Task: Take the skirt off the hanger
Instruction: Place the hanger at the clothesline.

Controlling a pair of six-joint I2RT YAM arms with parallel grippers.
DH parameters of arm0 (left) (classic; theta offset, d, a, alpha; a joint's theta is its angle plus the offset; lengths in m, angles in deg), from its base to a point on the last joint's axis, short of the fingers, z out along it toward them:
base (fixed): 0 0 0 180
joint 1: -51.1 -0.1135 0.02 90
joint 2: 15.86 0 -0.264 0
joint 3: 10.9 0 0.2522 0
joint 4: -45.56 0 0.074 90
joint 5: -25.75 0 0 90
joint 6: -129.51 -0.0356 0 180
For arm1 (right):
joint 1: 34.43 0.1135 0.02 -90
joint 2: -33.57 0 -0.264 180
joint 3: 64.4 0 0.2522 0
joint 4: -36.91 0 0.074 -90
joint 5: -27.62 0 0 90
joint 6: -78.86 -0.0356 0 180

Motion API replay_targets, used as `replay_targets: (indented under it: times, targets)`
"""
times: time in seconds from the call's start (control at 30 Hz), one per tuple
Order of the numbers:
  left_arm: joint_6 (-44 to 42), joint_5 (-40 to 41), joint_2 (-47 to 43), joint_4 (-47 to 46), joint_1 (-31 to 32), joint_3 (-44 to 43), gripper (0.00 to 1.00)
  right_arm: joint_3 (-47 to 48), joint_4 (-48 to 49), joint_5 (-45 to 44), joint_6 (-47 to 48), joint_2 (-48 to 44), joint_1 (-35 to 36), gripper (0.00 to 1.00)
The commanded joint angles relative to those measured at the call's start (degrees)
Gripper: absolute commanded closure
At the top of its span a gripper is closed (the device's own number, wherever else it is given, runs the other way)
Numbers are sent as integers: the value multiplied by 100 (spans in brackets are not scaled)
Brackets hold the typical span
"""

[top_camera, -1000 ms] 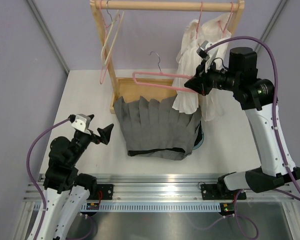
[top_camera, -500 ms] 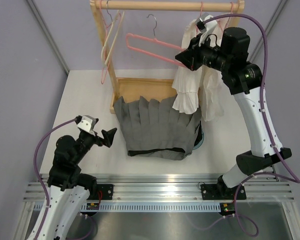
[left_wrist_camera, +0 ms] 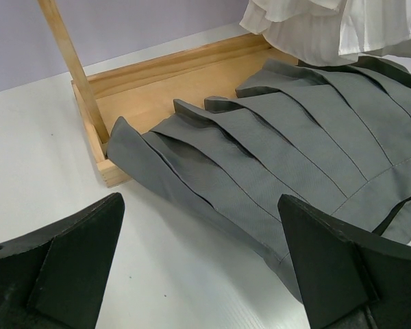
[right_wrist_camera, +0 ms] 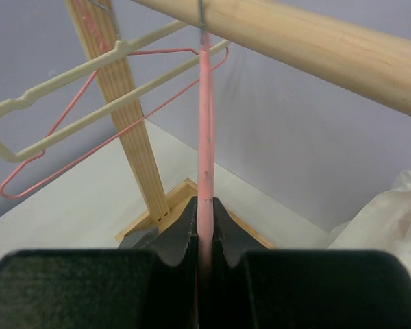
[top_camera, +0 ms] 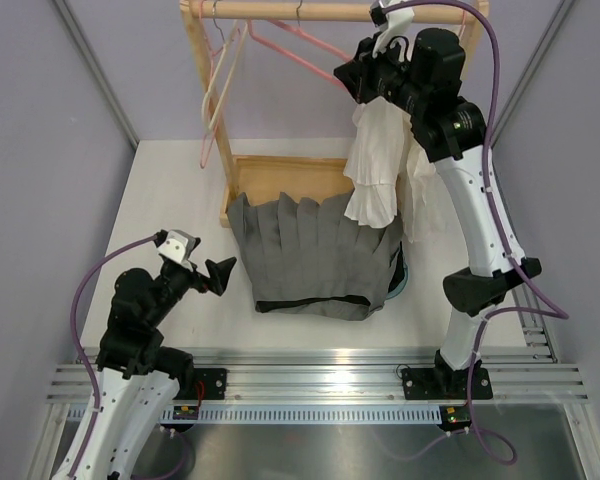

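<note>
Item: mid-grey fabric skirt with broad vertical pleats (top_camera: 315, 255); one piece.
Location: spread flat on the white desk (top_camera: 170, 200); far edge overlapping the shallow wooden base tray (top_camera: 280, 172) of the clothes rack; near edge on the bare desk; a sliver of a teal tub (top_camera: 403, 280) shows at its right side.
Attachment: none visible; no hanger wire runs through or over the fabric in any view.
Hanger: thin pink wire hanger (top_camera: 300, 38); bare; raised to the round wooden rail (top_camera: 330, 11), with its hook at the rail in the right wrist view, apparently over it.
Right end effector (top_camera: 352, 78): clenched on one end of the pink wire hanger; fingers pinched tight either side of the wire.
Left end effector (top_camera: 212, 272): released, fingers spread wide and holding nothing; hovering well above the desk just beside the skirt's left edge, not touching it.
Neighbours: white ruffled garment (top_camera: 378, 170) hanging on the rail, its hem above the skirt's far right corner; cream plastic hanger (top_camera: 220, 85) and a second pink wire one hanging at the rail's left end.
Progress, done: judged essentially complete; skirt and hanger are well apart.
Progress, left: probably only to seat the hook on the rail, let go of the hanger and draw the arm back; skirt needs no further handling as far as can be seen.
</note>
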Motion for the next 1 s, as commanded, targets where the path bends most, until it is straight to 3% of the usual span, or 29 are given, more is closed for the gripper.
replay_targets:
  times: [0.0,0.23,0.6,0.73,0.83,0.87,0.93,0.97]
  targets:
    - [1,-108,34,-262,-24,22,1,449,444,-585,-15,309,178,100]
    - [10,-117,121,-254,-15,13,1,406,453,-971,90,617,583,100]
    - [10,-231,69,-315,-24,39,1,-420,734,-1430,20,240,1093,98]
    - [10,-284,69,-324,-24,39,1,-834,796,-1202,230,38,1286,71]
    - [10,-398,78,-359,-24,48,1,-931,735,-1060,406,-129,1313,59]
    - [10,-537,78,-411,-24,74,1,-966,665,-1034,502,-199,1313,47]
    - [10,-714,104,-482,-24,101,1,-1193,551,-929,948,-540,1313,33]
    - [184,-897,139,-569,-24,127,1,-1316,489,-841,1195,-682,1304,20]
